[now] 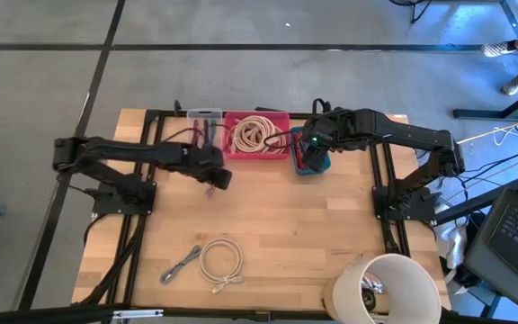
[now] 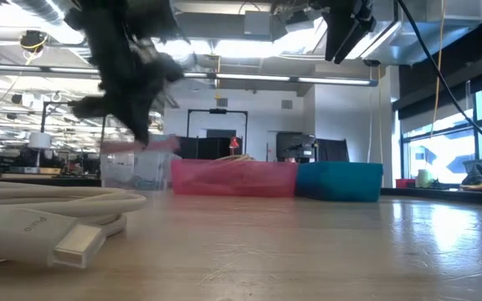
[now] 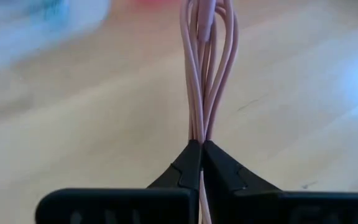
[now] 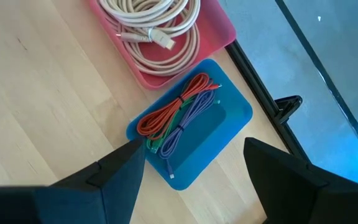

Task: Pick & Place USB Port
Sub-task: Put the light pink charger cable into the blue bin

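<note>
Gripping pink cable [image 3: 205, 74] (left jaws shut)

- Along the far edge of the worktop [image 1: 268, 225] stand three containers in a row: a clear bin [image 1: 203, 117] on the left, a tray [image 1: 277, 151] of coiled cable [image 1: 253, 135] in the middle, a second tray [image 1: 311, 168] on the right.
- The right gripper [image 4: 191, 165] hangs over that right-hand tray (three bundled cables [image 4: 176, 118] lie in it).
- The left gripper [image 1: 218, 180] is just before the clear bin, above the worktop.
- A coiled cable [image 1: 220, 263] lies near the front edge, left of a lampshade [image 1: 394, 288].
</note>
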